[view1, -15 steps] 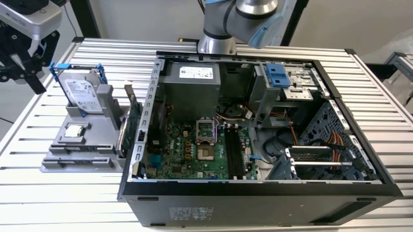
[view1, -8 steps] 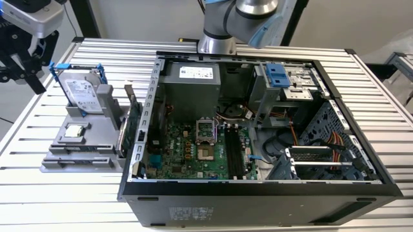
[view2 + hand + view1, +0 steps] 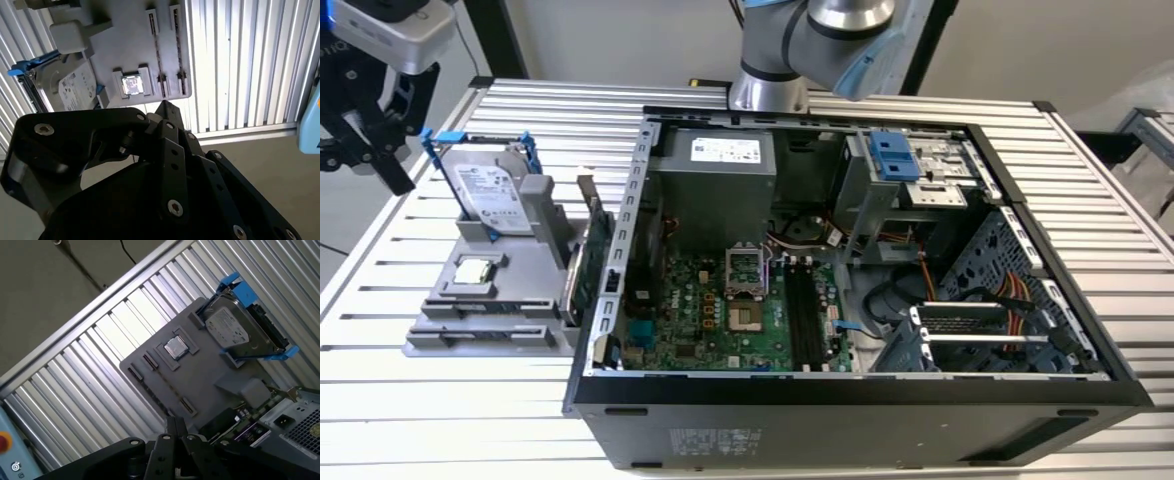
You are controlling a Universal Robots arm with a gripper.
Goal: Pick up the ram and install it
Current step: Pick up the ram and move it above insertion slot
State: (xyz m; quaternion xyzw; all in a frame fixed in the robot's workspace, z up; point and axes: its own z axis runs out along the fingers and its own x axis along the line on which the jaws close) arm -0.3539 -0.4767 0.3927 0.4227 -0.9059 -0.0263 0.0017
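Tool (image 3: pixel 394 170): upper left of exterior view, pressed together, holding nothing | grey tray (image 3: pixel 494 335) on desk (image 3: pixel 454 400): centre left, hard drive (image 3: pixel 491 195) upright in it.

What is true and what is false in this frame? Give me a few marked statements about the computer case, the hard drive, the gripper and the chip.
1. The computer case lies open on the slatted table. True.
2. The hard drive with blue rails sits inside the case. False: it stands in the grey holder, at the exterior view's left of the case.
3. The gripper hangs over the middle of the open case. False: it is at the exterior view's far left, beyond the grey holder.
4. A small square chip rests in a pocket of the grey holder. True.
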